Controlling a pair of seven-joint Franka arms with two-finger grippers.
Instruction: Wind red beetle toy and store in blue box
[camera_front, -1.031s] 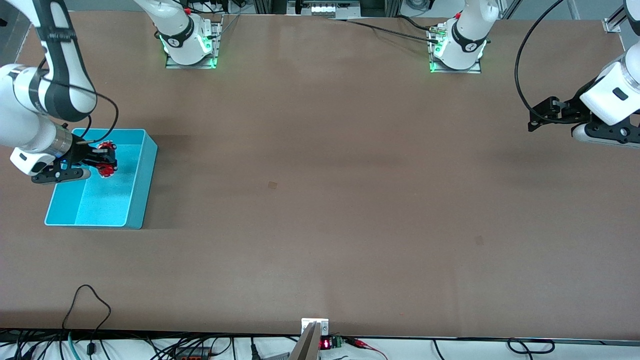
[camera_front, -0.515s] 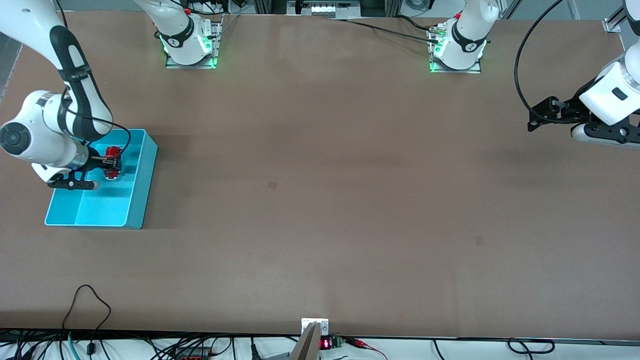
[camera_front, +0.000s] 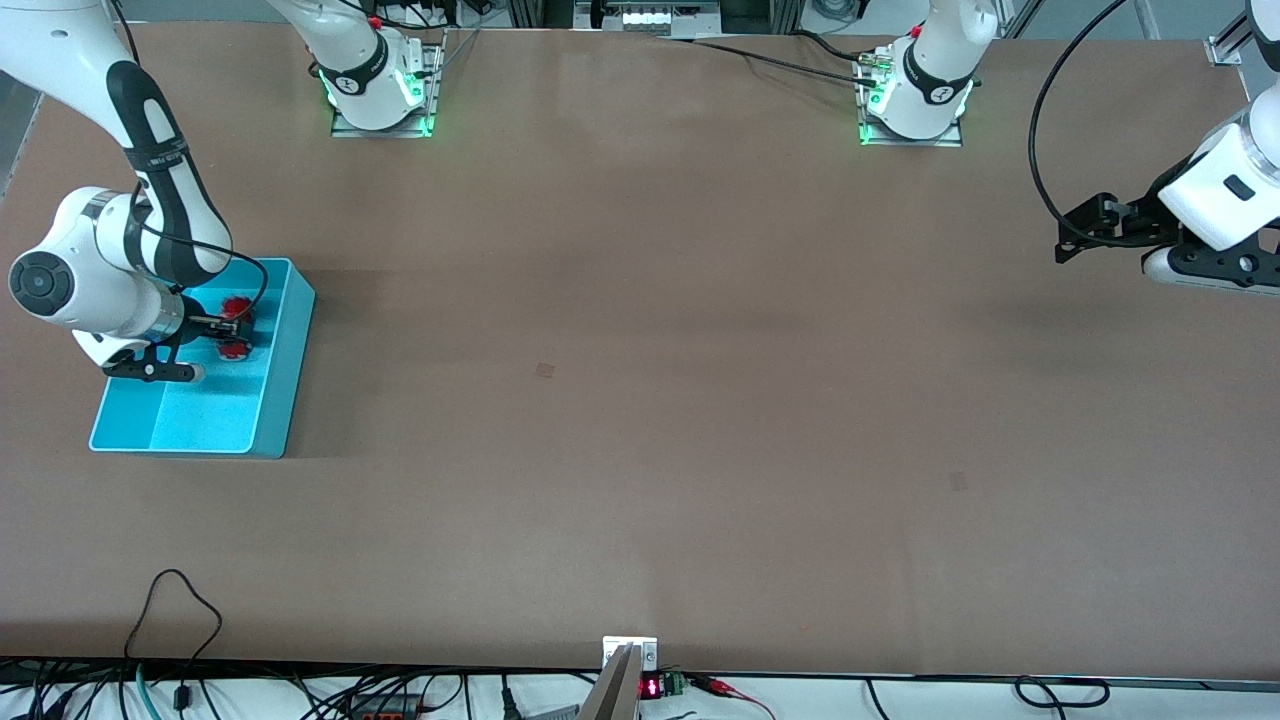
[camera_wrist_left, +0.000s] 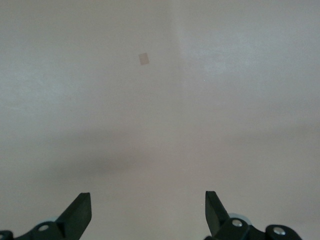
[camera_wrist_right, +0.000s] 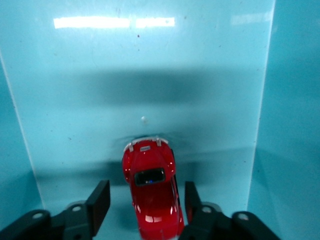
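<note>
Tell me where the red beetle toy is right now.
The red beetle toy sits inside the blue box at the right arm's end of the table, between the open fingers of the right tool.

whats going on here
The right tool is down inside the blue box at the right arm's end of the table. The red beetle toy sits between its fingers, which stand apart from the car's sides. The left tool waits open over bare table.

White arms, dark joint bands; black grippers; green-lit bases; black cables.
</note>
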